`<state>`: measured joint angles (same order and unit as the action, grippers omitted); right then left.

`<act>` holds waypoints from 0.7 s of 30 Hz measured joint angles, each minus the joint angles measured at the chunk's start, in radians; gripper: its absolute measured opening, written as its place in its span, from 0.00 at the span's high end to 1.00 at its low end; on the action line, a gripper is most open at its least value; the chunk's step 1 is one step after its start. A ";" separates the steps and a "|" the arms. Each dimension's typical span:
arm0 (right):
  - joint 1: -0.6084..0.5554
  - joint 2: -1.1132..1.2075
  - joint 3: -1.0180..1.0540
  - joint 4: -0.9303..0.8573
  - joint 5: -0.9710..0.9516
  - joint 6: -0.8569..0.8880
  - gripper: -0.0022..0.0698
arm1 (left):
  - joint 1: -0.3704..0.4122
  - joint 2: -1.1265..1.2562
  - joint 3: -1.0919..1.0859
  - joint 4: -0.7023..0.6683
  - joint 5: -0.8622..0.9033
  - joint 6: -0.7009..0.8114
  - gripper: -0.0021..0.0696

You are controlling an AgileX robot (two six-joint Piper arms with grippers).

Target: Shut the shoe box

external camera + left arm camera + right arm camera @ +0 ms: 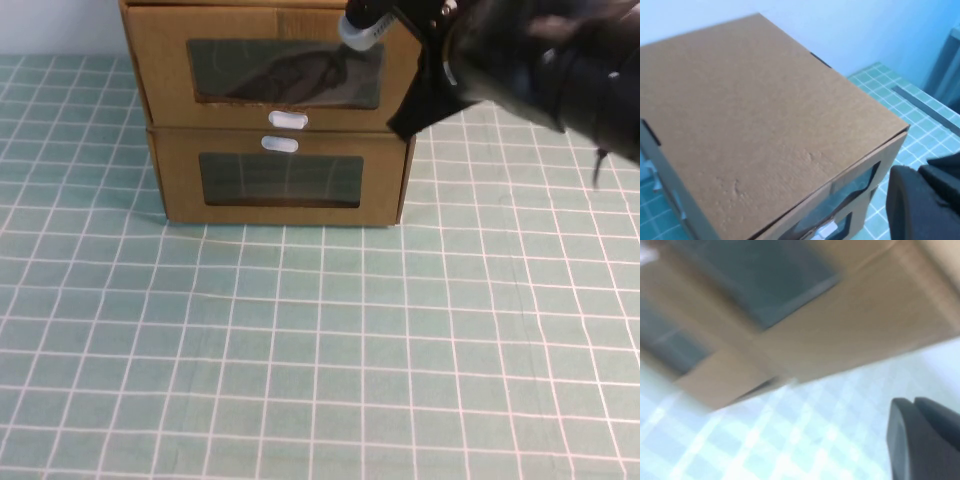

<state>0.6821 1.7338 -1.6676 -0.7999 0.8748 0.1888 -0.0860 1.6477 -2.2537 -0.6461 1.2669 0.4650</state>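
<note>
Nearest us: bare green grid mat (320, 350). Mid-table: lower cardboard box (280, 180), tab above its window. Stacked on it, shoe box (270, 65): brown corrugated, clear front window, white pull tab (287, 120) below it. Right gripper (425, 100) at its front right corner; left gripper (920, 200) above the stack. We cannot tell either grip state.

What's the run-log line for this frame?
shoe box: top of stack, drawer flush | right tool: at its front right corner, no grip seen | left tool: above box, right side | lower box: shut
</note>
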 joint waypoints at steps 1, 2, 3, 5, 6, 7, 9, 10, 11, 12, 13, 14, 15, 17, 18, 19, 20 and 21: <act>-0.004 -0.011 0.000 0.064 0.006 -0.037 0.99 | 0.000 -0.018 0.000 0.014 0.000 -0.008 0.98; -0.012 -0.032 0.000 0.137 0.008 -0.065 0.99 | 0.000 -0.036 0.000 0.032 0.002 -0.019 0.98; -0.017 -0.053 0.000 0.202 0.006 -0.084 0.99 | 0.000 -0.057 0.003 0.054 0.002 -0.029 0.98; -0.035 -0.098 0.000 0.297 -0.021 -0.105 0.99 | 0.000 -0.100 0.026 0.091 0.002 -0.044 0.98; -0.045 -0.124 0.000 0.337 -0.041 -0.112 0.99 | 0.000 -0.128 0.045 0.106 0.002 -0.048 0.98; -0.055 -0.146 0.000 0.365 -0.060 -0.115 0.99 | 0.000 -0.152 0.064 0.118 0.002 -0.051 0.98; -0.078 -0.198 0.000 0.418 -0.104 -0.120 0.99 | 0.000 -0.219 0.125 0.145 0.004 -0.052 0.98; -0.091 -0.217 0.000 0.441 -0.120 -0.121 0.99 | 0.000 -0.250 0.166 0.157 0.004 -0.053 0.98; -0.104 -0.240 0.000 0.461 -0.134 -0.121 0.99 | 0.000 -0.290 0.212 0.168 0.004 -0.055 0.98; -0.116 -0.261 0.000 0.481 -0.144 -0.122 0.99 | 0.000 -0.333 0.264 0.180 0.004 -0.055 0.98; -0.126 -0.280 0.000 0.494 -0.150 -0.122 0.99 | 0.000 -0.378 0.310 0.192 0.001 -0.055 0.98; -0.137 -0.297 0.000 0.511 -0.152 -0.122 0.99 | 0.000 -0.425 0.372 0.203 -0.014 -0.055 0.98; -0.149 -0.313 0.000 0.526 -0.156 -0.124 0.99 | 0.000 -0.474 0.437 0.213 -0.038 -0.055 0.98; -0.168 -0.346 0.023 0.547 -0.183 -0.124 0.99 | 0.000 -0.562 0.562 0.227 -0.105 -0.055 0.98; -0.178 -0.368 0.048 0.554 -0.213 -0.121 0.99 | 0.000 -0.612 0.633 0.231 -0.147 -0.055 0.98; -0.187 -0.389 0.073 0.557 -0.242 -0.115 0.99 | 0.000 -0.651 0.705 0.237 -0.182 -0.055 0.98; -0.195 -0.418 0.110 0.559 -0.280 -0.105 0.99 | 0.000 -0.699 0.777 0.239 -0.224 -0.055 0.98; -0.204 -0.450 0.151 0.562 -0.318 -0.093 0.99 | 0.000 -0.747 0.846 0.245 -0.265 -0.055 0.98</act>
<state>0.4779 1.2837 -1.5164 -0.2384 0.5565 0.0958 -0.0860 0.9012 -1.4075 -0.4009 1.0023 0.4103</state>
